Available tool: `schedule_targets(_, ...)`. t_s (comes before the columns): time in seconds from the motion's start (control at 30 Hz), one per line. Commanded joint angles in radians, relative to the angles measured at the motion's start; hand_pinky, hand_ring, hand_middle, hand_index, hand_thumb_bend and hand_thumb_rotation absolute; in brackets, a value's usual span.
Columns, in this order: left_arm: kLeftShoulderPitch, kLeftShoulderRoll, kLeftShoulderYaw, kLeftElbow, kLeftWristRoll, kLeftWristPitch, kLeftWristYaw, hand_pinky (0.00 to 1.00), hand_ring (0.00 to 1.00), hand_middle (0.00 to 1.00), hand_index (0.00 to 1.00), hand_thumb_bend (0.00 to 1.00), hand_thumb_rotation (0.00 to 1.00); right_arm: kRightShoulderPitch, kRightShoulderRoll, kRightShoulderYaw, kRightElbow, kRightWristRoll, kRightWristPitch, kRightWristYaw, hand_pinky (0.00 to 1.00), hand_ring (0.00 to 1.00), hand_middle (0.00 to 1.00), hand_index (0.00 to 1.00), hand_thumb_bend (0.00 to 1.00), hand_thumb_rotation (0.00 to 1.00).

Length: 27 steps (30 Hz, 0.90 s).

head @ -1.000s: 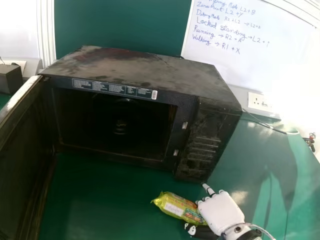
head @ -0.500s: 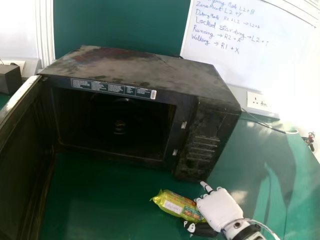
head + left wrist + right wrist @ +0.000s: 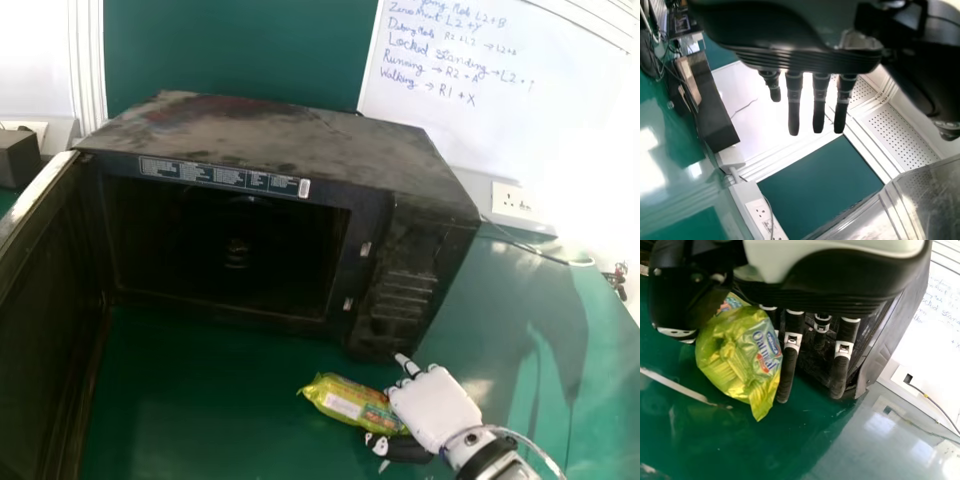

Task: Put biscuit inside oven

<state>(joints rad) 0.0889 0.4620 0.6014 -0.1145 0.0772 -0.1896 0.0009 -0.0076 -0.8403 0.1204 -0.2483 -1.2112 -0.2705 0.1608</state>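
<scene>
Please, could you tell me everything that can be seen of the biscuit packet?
The biscuit packet is an elongated, yellow-green wrapper of shiny, crinkled film, with coloured print, a white patch on its side and a gathered, flared end. It looks closed. It is outside the oven, before its open front, with its length running left to right. Its right end is between the thumb and fingers of the right hand, with fingers against it.
</scene>
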Motion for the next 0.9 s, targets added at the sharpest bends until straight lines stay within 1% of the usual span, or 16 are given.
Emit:
schedule_targets(0.0,-0.007,0.014,-0.004,-0.005,-0.026,-0.003,-0.015,0.69,0.8,0.86,0.84,0.91,0.44,-0.011,-0.016,0.016,0.028,0.004,-0.012,-0.011,0.35,0.43,0.48,0.5,0.5,0.0)
schedule_targets(0.1,0.004,0.014,0.004,-0.041,-0.039,0.023,-0.023,0.69,0.81,0.87,0.85,0.92,0.46,-0.022,-0.016,0.022,0.043,0.004,-0.011,-0.014,0.37,0.44,0.47,0.5,0.5,0.0)
schedule_targets(0.23,0.031,-0.005,0.021,-0.141,-0.038,0.09,-0.01,0.7,0.82,0.88,0.86,0.91,0.47,-0.036,-0.012,0.028,0.057,0.012,-0.007,-0.004,0.42,0.46,0.48,0.49,0.5,0.0)
schedule_targets(0.33,0.051,-0.014,0.031,-0.204,-0.039,0.122,-0.008,0.7,0.82,0.88,0.86,0.91,0.48,-0.046,-0.013,0.035,0.068,0.01,-0.004,-0.005,0.4,0.46,0.49,0.48,0.5,0.0)
schedule_targets(0.4,0.055,-0.015,0.04,-0.227,-0.061,0.136,-0.016,0.71,0.82,0.88,0.86,0.91,0.48,-0.053,-0.013,0.041,0.076,0.008,-0.003,-0.008,0.4,0.45,0.5,0.48,0.5,0.0)
schedule_targets(0.53,0.059,-0.008,0.051,-0.266,-0.074,0.154,-0.018,0.7,0.82,0.88,0.86,0.91,0.49,-0.062,-0.012,0.047,0.085,0.011,-0.002,-0.018,0.4,0.45,0.5,0.48,0.5,0.0)
schedule_targets(0.63,0.06,-0.006,0.059,-0.298,-0.09,0.186,-0.028,0.7,0.83,0.89,0.87,0.91,0.49,-0.067,-0.012,0.047,0.087,0.021,-0.003,-0.016,0.41,0.45,0.49,0.49,0.5,0.0)
schedule_targets(0.73,0.059,-0.005,0.059,-0.3,-0.091,0.187,-0.03,0.7,0.82,0.88,0.86,0.92,0.49,-0.07,-0.012,0.043,0.093,0.037,-0.011,-0.034,0.41,0.45,0.49,0.48,0.5,0.0)
schedule_targets(0.8,0.059,-0.013,0.055,-0.305,-0.089,0.192,-0.027,0.66,0.8,0.86,0.85,0.93,0.49,-0.072,-0.015,0.039,0.099,0.047,-0.025,-0.071,0.41,0.45,0.49,0.49,0.5,0.0)
schedule_targets(0.87,0.059,-0.018,0.052,-0.31,-0.09,0.198,-0.025,0.63,0.78,0.85,0.84,0.94,0.49,-0.073,-0.018,0.031,0.095,0.072,-0.037,-0.086,0.41,0.45,0.49,0.49,0.5,0.0)
